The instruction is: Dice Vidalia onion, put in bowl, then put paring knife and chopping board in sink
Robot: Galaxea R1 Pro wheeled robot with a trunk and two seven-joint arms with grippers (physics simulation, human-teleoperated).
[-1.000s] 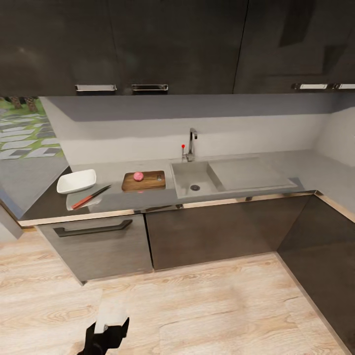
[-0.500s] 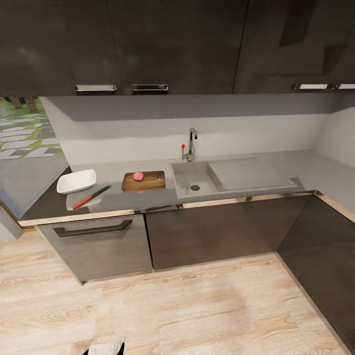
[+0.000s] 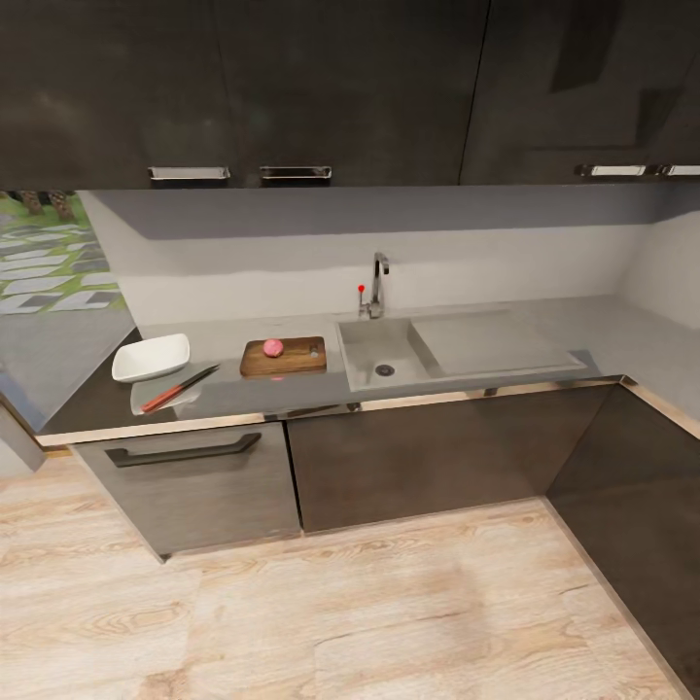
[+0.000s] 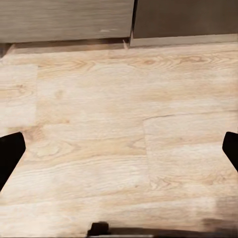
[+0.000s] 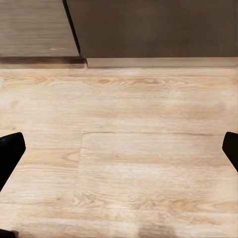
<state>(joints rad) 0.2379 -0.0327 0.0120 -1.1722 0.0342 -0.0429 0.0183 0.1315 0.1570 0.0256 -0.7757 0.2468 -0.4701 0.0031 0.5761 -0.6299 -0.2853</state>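
Left gripper point(image 4: 119, 148) spread wide, empty, fingertips point(image 4: 10, 153) over wood floor point(image 4: 124, 124); right gripper point(image 5: 119, 148) likewise spread, empty. Head view — pink onion point(image 3: 273, 347) sits on the chopping board point(image 3: 301, 362), sink point(image 3: 374, 345) basin empty, white bowl point(image 3: 151, 358) empty, paring knife point(image 3: 179, 389) just beside the bowl on the countertop point(image 3: 253, 397).

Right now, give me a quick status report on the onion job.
Left gripper and right gripper open, empty, over floor. Onion whole on chopping board; paring knife beside bowl. Sink empty. No obstruction visible.
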